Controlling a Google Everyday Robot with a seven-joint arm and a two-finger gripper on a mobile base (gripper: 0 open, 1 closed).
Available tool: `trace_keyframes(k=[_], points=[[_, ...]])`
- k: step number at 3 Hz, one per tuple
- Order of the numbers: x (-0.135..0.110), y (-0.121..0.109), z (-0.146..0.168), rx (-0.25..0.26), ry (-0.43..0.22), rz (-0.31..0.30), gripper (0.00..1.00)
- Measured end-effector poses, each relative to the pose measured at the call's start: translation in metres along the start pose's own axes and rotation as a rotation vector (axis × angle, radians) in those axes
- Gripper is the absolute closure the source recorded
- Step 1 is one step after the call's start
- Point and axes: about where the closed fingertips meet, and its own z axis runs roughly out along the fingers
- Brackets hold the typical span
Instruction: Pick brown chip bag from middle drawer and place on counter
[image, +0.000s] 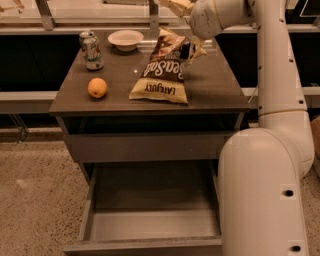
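Note:
The brown chip bag (162, 72) lies on the counter (215, 87), right of centre, with its far end slightly raised. My gripper (174, 6) is at the top edge of the view, just above the bag's far end. It is apart from the bag, open and empty. The middle drawer (150, 227) is pulled out below the counter, and its grey floor is bare.
On the counter's left side stand a soda can (91, 50), a white bowl (125, 39) and an orange (97, 87). My arm's large white body (262, 190) fills the right side and covers the drawer's right wall. A shut grey drawer front (150, 146) sits under the counter.

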Motion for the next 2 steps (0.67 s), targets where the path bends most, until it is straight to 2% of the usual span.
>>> trace_keyframes(k=[1,2], points=[[0.002,-0.002,-0.009,0.003,0.02,-0.011,0.0],[0.008,-0.008,-0.046,0.014,0.1,-0.059,0.0]])
